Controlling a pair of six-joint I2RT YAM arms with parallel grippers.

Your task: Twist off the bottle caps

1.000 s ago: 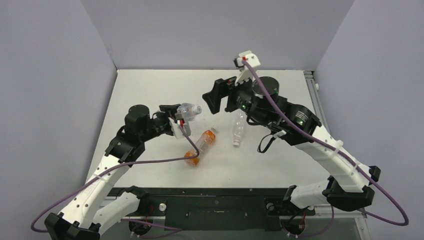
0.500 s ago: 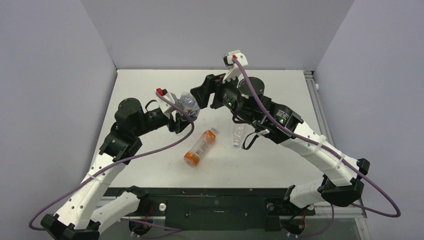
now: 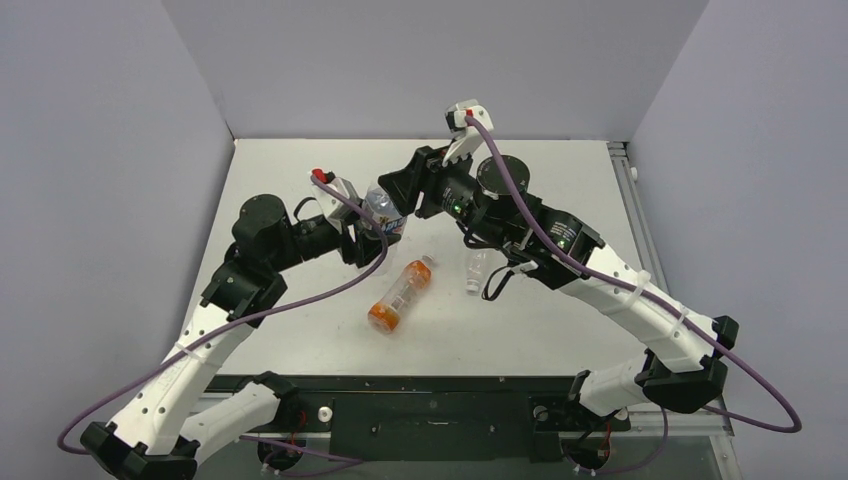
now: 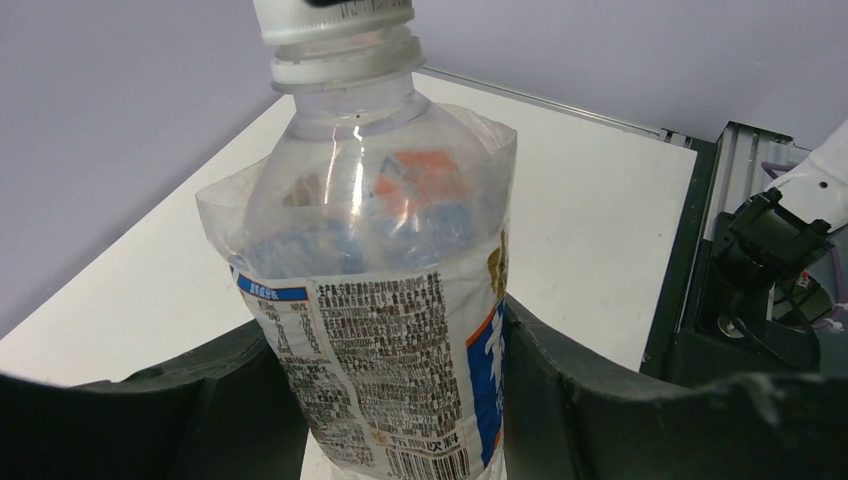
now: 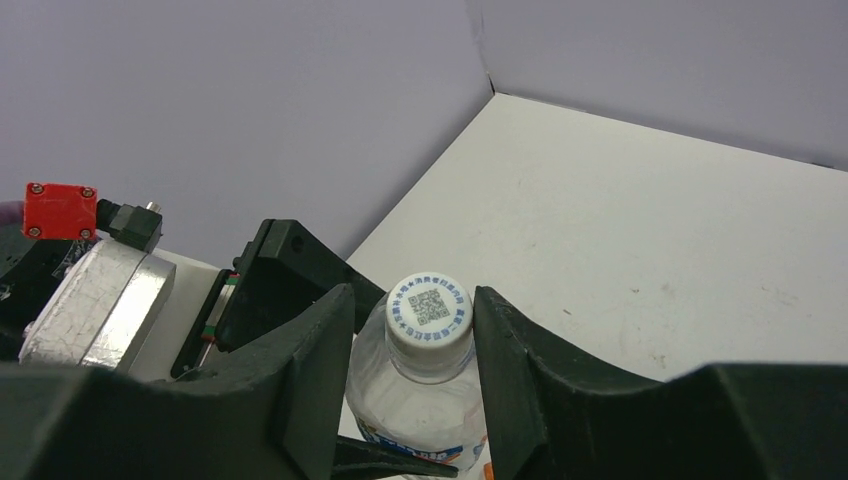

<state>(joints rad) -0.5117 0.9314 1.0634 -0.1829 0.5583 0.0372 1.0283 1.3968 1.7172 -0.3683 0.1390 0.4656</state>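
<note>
A clear bottle with a printed label is held off the table, my left gripper shut on its body. Its whitish bottle cap carries a blue printed code and points at my right gripper. In the right wrist view that gripper straddles the cap: one finger touches the cap's side, and a narrow gap shows between the cap and the other finger. In the left wrist view the cap sits at the top edge, partly cut off.
An orange bottle lies on the table in the middle, neck toward the back right. A small clear bottle lies beside it, partly under the right arm. The table's right edge and a black rail show behind the held bottle.
My right gripper has moved left onto the bottle's top and narrowed its jaws around the cap. The left arm has swung the bottle up and back to meet it.
</note>
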